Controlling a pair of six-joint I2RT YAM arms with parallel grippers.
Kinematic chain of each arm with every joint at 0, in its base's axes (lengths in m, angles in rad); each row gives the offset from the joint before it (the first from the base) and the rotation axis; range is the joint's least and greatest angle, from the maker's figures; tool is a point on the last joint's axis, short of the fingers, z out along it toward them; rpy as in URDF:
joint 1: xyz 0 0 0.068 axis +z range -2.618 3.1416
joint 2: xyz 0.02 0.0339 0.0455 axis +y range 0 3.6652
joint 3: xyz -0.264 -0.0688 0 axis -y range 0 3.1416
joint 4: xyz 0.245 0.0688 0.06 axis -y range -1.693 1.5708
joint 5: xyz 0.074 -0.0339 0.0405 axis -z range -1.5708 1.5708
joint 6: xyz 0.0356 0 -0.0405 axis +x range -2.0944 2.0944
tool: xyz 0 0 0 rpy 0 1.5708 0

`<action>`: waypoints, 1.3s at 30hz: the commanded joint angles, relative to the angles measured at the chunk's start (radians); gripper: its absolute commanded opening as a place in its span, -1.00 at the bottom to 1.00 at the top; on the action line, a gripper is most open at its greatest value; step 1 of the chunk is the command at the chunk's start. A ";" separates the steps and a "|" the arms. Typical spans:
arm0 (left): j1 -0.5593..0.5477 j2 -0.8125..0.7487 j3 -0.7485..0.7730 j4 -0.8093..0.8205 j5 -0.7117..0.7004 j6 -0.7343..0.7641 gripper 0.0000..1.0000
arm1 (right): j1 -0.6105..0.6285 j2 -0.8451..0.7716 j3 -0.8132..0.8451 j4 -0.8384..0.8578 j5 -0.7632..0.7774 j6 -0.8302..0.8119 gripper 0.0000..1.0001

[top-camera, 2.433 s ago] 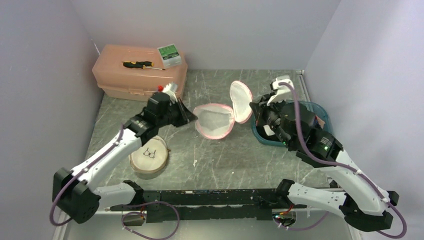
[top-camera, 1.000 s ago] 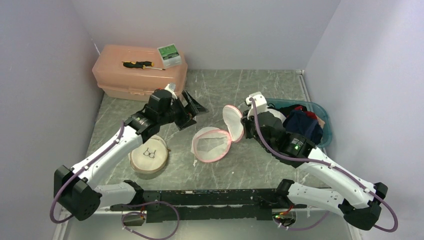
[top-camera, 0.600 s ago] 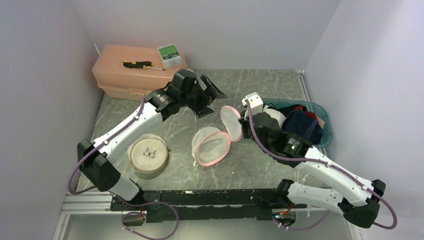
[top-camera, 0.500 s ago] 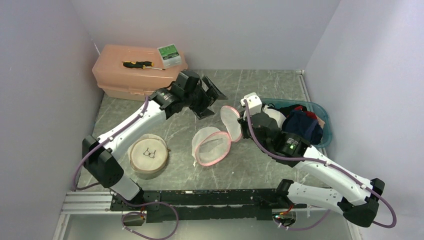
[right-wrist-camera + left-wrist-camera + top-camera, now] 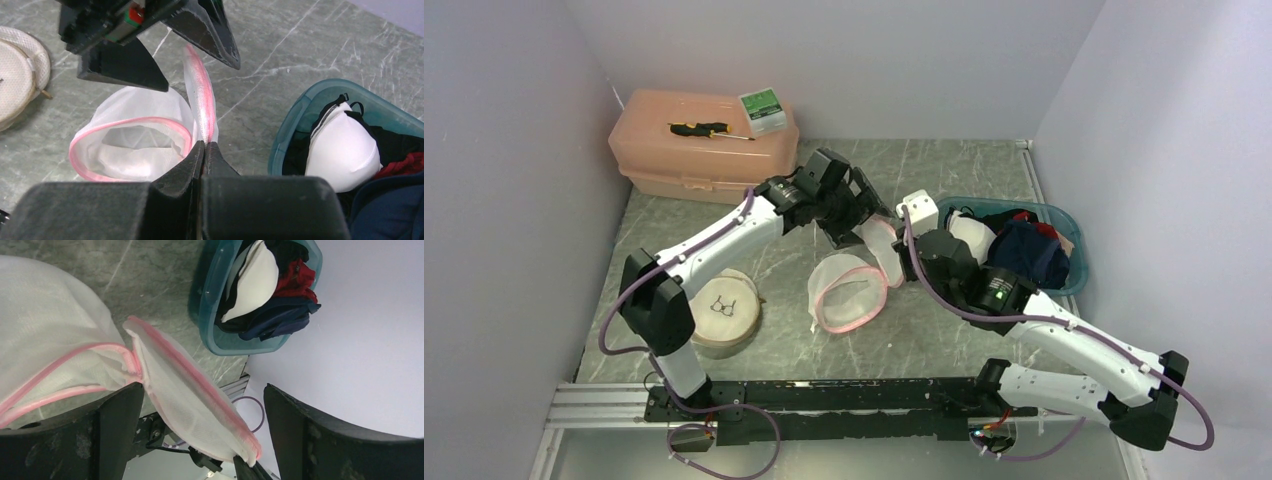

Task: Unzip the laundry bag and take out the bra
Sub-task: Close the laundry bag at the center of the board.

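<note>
grey marbled tabletop [image 5: 784, 335], enclosed by pale lilac walls [image 5: 504, 200], is shown from above. at the near left a round woven disc [image 5: 721, 312] bearing a small spectacles motif is seen lying flat. at the near centre the laundry bag [image 5: 846, 292], white mesh edged in pink, is seen lying unzipped on the tabletop with its mouth gaping. its round flap [image 5: 200, 85] is held upright on edge, just right of the mouth. the flap's pink rim is pinched at its near end by the right gripper [image 5: 205, 146], whose jaws are pressed fully together upon it. farther on, the left gripper [image 5: 861, 212] is shown with its jaws spread wide and nothing held. the far end of the flap stands between its fingers [image 5: 115, 430], and contact cannot be judged. to the right of the bag a teal tub [image 5: 287, 132] is seen packed with dark blue, red and black clothing. the bra [image 5: 342, 147], a white padded cup with a dark strap, lies at the tub's left side, outside the bag. at the far left a peach plastic case [image 5: 694, 165] is shown, with a screwdriver [image 5: 704, 129] and a small green-topped box [image 5: 762, 110] resting on its lid.
</note>
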 commanded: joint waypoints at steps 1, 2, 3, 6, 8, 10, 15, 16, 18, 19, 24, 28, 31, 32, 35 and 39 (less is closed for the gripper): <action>0.012 -0.115 -0.046 -0.032 -0.065 0.101 0.89 | 0.007 -0.016 -0.034 0.053 -0.004 0.013 -1.00; 0.022 -0.154 -0.071 -0.054 -0.087 0.137 0.89 | 0.008 -0.022 -0.048 0.064 -0.004 0.021 -1.00; 0.035 -0.203 -0.109 -0.067 -0.109 0.181 0.90 | 0.007 -0.028 -0.061 0.078 0.004 0.033 -1.00; 0.046 -0.365 -0.254 -0.093 -0.219 0.323 0.89 | 0.007 -0.032 -0.089 0.110 0.008 0.057 -1.00; 0.041 -0.482 -0.378 -0.072 -0.252 0.423 0.89 | 0.008 -0.022 -0.098 0.123 0.028 0.073 -1.00; 0.031 -0.577 -0.510 -0.017 -0.223 0.501 0.89 | 0.006 -0.014 -0.103 0.135 0.054 0.095 -1.00; -0.071 -0.640 -0.693 0.076 -0.178 0.617 0.90 | -0.001 0.021 -0.077 0.153 0.115 0.142 -1.00; -0.093 -0.628 -0.700 0.078 -0.212 0.633 0.89 | -0.008 0.040 -0.062 0.144 0.115 0.151 -1.00; -0.126 -0.583 -0.696 0.079 -0.251 0.672 0.89 | -0.025 0.071 -0.027 0.125 0.110 0.172 -1.00; -0.136 -0.560 -0.692 0.077 -0.256 0.685 0.89 | -0.042 0.085 -0.015 0.116 0.102 0.187 -1.00; -0.143 -0.453 -0.665 0.064 -0.307 0.715 0.76 | -0.140 0.132 0.016 0.085 0.008 0.240 -1.00; -0.143 -0.415 -0.653 0.084 -0.323 0.738 0.72 | -0.181 0.134 0.016 0.087 -0.051 0.253 -1.00; -0.144 -0.384 -0.631 0.086 -0.317 0.760 0.73 | -0.185 0.139 0.029 0.074 -0.069 0.258 -1.00; -0.146 -0.374 -0.621 0.080 -0.317 0.762 0.73 | -0.187 0.139 0.031 0.070 -0.073 0.260 -1.00; -0.156 -0.367 -0.593 0.063 -0.321 0.753 0.72 | -0.187 0.139 0.038 0.059 -0.074 0.263 -1.00; -0.193 -0.395 -0.562 0.049 -0.341 0.720 0.66 | -0.189 0.133 0.038 0.050 -0.069 0.265 -1.00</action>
